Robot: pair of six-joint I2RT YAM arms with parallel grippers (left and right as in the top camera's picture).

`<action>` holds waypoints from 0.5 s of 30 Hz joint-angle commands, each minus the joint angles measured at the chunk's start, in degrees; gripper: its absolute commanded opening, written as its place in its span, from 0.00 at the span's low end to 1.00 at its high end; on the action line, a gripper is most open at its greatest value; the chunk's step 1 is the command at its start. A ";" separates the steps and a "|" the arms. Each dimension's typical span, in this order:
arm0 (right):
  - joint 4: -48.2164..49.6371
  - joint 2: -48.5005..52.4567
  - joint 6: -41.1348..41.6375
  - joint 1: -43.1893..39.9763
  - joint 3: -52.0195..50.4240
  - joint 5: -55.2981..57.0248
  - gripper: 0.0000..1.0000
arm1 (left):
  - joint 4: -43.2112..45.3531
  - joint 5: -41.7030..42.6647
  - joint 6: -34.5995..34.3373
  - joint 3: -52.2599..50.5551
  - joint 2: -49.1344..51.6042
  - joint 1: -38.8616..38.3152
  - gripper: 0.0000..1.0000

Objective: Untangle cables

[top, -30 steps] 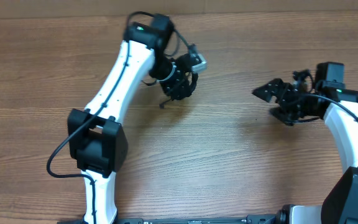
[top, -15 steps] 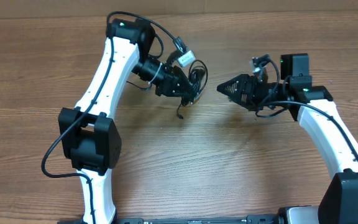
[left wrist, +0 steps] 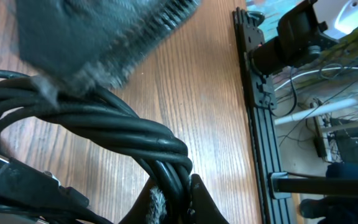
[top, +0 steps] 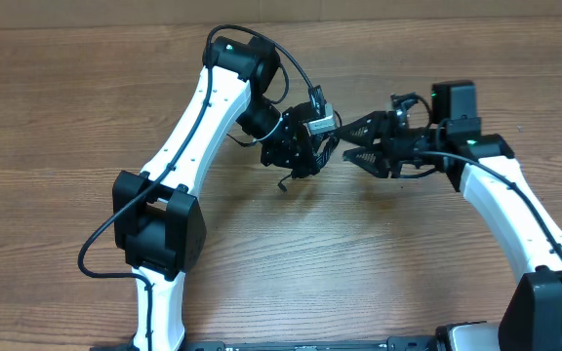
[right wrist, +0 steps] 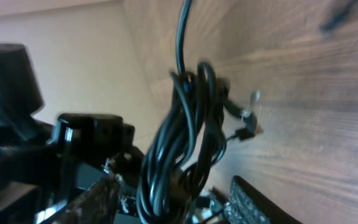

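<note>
The cables (top: 305,161) are a tangled bundle of thin black cords held above the wooden table (top: 261,253) at centre back. My left gripper (top: 312,148) is shut on the bundle; in the left wrist view its jaws (left wrist: 174,199) pinch several twisted strands (left wrist: 104,121). My right gripper (top: 347,143) is open and meets the bundle from the right. In the right wrist view the knotted cords (right wrist: 182,130) hang between its two spread fingers (right wrist: 174,183), with one loose end rising upward. A plug end (top: 283,183) dangles below.
The left arm's white link and black elbow (top: 154,229) cross the left half of the table. The right arm (top: 515,210) curves in from the right. A black rail (left wrist: 253,93) marks the table's edge, with wires and equipment beyond it.
My left gripper has carried the bundle to the right and toward centre. My right gripper has moved left, and its open fingers now straddle the bundle.
</note>
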 commanded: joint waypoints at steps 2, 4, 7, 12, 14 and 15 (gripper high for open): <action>0.35 0.07 4.63 2.67 0.17 3.58 0.52 | 0.04 1.20 1.73 0.24 -0.52 -0.63 0.04; 1.36 0.07 5.16 3.61 0.17 3.72 0.50 | -0.02 1.07 1.73 0.24 -0.52 -0.94 0.04; 2.67 0.09 5.18 5.05 0.17 3.80 0.41 | 0.02 1.03 1.73 0.24 -0.52 -1.25 0.04; 2.08 0.09 5.22 6.38 0.17 7.54 0.04 | 0.04 1.07 -0.22 0.42 -0.55 -0.90 0.04; 2.12 0.09 2.86 6.23 0.17 8.11 0.04 | 0.02 0.72 -4.42 1.01 -0.55 -0.02 0.04; 2.12 0.09 1.51 5.90 0.17 8.07 0.04 | 0.02 0.31 -6.45 1.36 -0.55 0.55 0.07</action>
